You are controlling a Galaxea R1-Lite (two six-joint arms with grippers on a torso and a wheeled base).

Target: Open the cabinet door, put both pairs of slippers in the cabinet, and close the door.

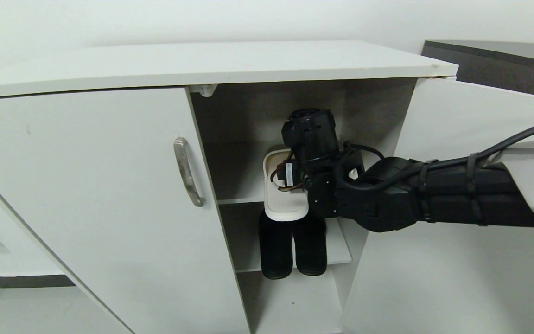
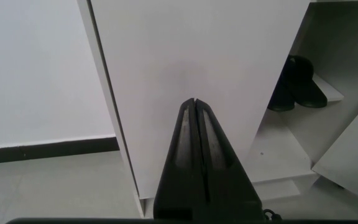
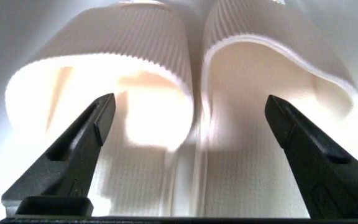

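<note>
while our right end effector (image 3: 189, 102) hung apart over the white slippers (image 3: 135, 56) on the cabinet shelf (image 1: 237, 183), our left end effector (image 2: 194, 104) was pressed together outside.

The right arm's wrist (image 1: 315, 144) is blocking most of the white slippers (image 1: 284, 204) in the head view, so just one heel end is poking out past the upper shelf (image 1: 239, 200). The black slippers (image 1: 292, 250) below are losing their far ends under that heel and the arm. In the right wrist view the right arm's fingers (image 3: 79, 149) are getting cut off at the bottom edge, and the white pair is running off top and bottom. From the left wrist, the closed left door (image 2: 185, 62) is hiding part of the black pair.
</note>
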